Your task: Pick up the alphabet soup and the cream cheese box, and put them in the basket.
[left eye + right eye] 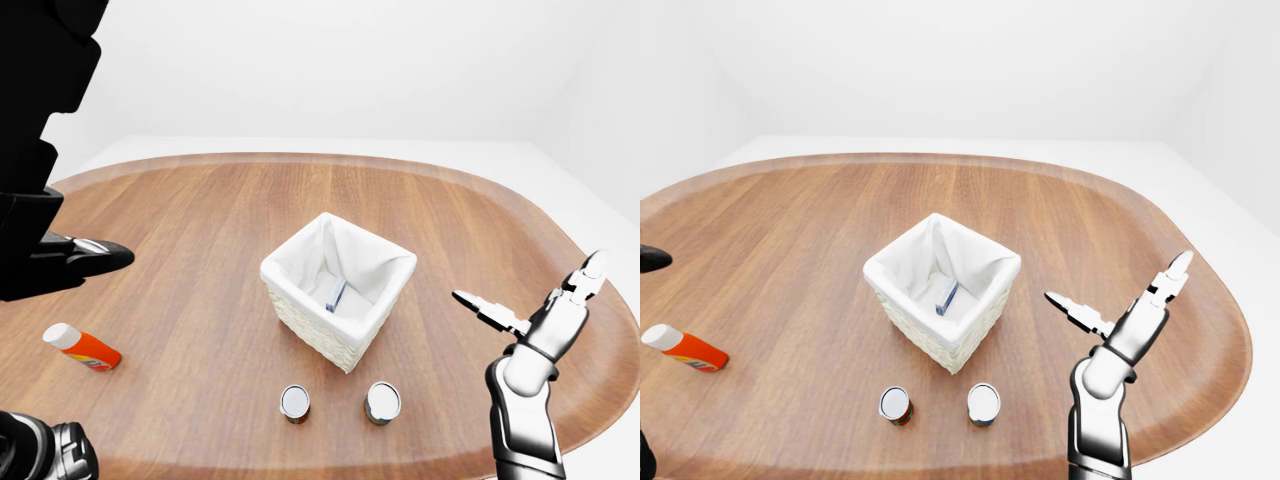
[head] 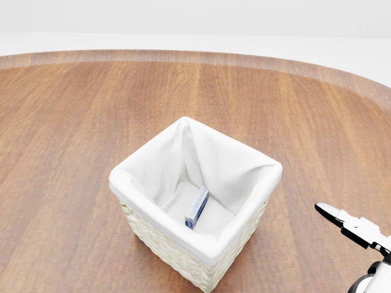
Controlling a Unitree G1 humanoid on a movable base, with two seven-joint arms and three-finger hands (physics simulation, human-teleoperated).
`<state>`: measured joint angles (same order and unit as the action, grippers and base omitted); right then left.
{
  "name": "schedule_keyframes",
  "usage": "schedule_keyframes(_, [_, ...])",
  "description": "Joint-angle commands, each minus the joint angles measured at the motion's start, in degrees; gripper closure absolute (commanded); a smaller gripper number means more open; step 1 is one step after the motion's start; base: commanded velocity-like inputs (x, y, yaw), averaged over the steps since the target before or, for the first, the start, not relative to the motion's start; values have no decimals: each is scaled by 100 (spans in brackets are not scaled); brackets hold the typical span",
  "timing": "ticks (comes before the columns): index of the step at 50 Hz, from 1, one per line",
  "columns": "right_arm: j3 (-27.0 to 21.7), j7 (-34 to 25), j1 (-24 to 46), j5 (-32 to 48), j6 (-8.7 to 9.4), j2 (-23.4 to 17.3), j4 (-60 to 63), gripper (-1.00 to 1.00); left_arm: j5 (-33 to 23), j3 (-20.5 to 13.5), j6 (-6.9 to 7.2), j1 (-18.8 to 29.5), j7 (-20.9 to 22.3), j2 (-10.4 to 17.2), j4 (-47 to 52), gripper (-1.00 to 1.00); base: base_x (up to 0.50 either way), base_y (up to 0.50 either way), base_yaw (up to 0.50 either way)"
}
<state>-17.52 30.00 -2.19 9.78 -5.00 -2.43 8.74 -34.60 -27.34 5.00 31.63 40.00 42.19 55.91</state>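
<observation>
Reaching for a can is my read of the step in hand: the right hand, silver-grey and jointed, hangs with its three fingers splayed wide and empty above the wooden table, to the right of the square woven basket with white cloth liner. Two small upright cans stand just below the basket in the right-eye view, one with a red-banded wall, one plainer and silver-sided; which is the alphabet soup I cannot tell from the lids alone. Smooth metal cylinders, likely slick, so fingers should wrap the wall low and square, not pinch the rim. Thin blue-and-white cream cheese box already lies inside the basket, propped on edge against the soft folded liner. Left hand, a flat black shape at the left edge of the left-eye view, fingers hard to read: cannot tell open or closed. An orange bottle with white cap lies on its side well apart at left. Glossy brown oval tabletop, rounded rim
</observation>
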Motion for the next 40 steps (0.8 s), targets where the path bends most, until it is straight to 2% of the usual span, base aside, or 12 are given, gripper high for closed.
schedule_keyframes(1, [-2, 0, -31, -41, 0, 17, 80, -100, -21, 40, 0, -396, 0, -145, -61, -100, 0, 0, 0])
schedule_keyframes(6, [-5, 0, -36, -68, 0, 29, 99, -100, -45, -1, 0, -532, 0, -454, -95, -100, 0, 0, 0])
schedule_keyframes(12, [24, 0, -99, -33, 0, 66, 278, -100, -188, 91, 0, -585, 0, -619, -211, -100, 0, 0, 0])
schedule_keyframes(40, [12, 0, -94, -24, 0, 78, 271, -100, -231, 79, 0, -563, 0, -663, -218, -100, 0, 0, 0])
